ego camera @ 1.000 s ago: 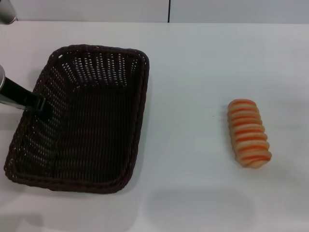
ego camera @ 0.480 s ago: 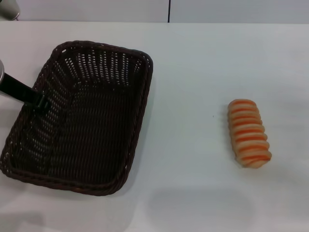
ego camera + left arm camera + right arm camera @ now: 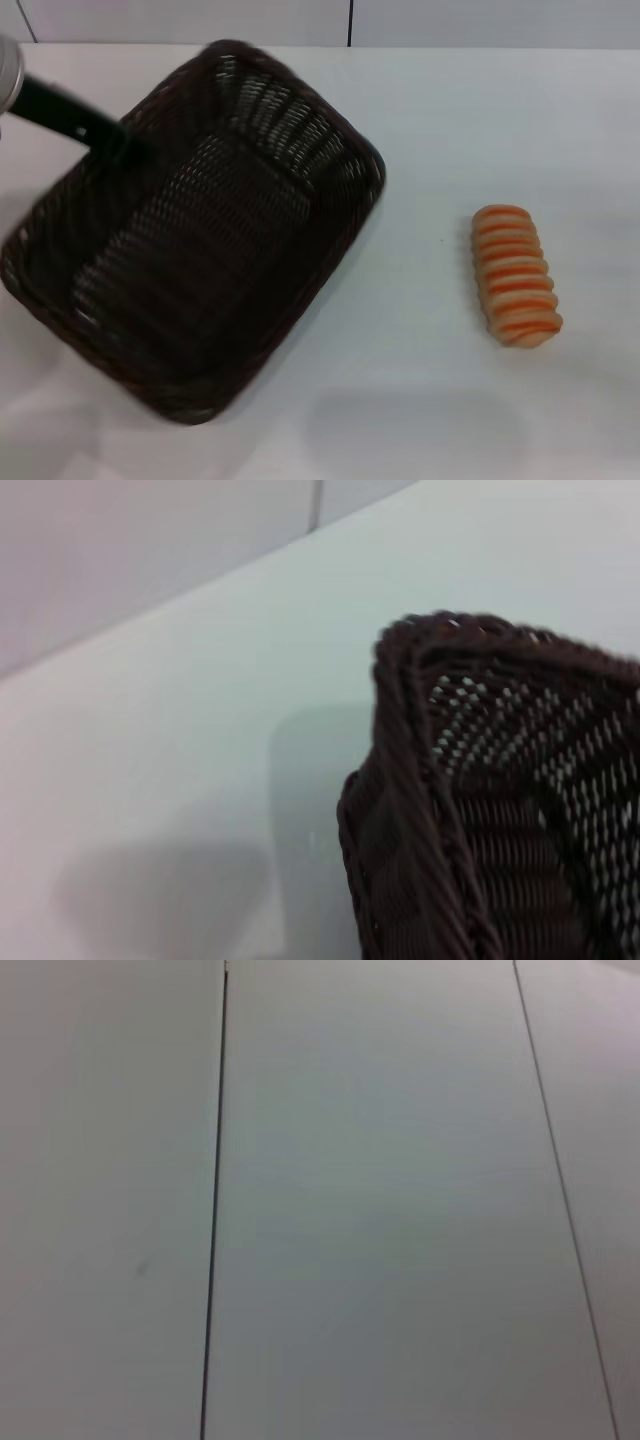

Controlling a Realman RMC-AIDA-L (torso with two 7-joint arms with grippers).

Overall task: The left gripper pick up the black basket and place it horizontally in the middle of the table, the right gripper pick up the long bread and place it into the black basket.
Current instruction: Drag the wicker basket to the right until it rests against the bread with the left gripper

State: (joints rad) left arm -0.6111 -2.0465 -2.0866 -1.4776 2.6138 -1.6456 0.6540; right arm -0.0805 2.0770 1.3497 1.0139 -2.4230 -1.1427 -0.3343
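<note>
Counted one black basket [image 3: 195, 250] and one long bread [image 3: 515, 276] on the white counter [image 3: 420, 130]. Saw the left gripper [image 3: 105, 135] reaching in from the far left edge of the head view as a slim black arm, angled down toward the basket's far-left rim and meeting it there; appeared clamped on that rim, though the fingers themselves were hidden behind the wicker and could not be made out clearly. Found the basket turned diagonally, one corner pointing to the far side of the counter and the opposite corner toward the near edge, blurred and seemingly tilted, filling the left half of the counter. In the left wrist view, noted a close corner of the braided rim [image 3: 420, 670] with the openwork side beneath it and a soft shadow on the counter beside it. Found the bread lying well apart from the basket on the right side, its long axis running roughly near to far, orange and cream stripes across it, with bare counter between the two. Could not find the right gripper in any view; its wrist camera showed only pale flat panels with thin dark seams [image 3: 213, 1210].
</note>
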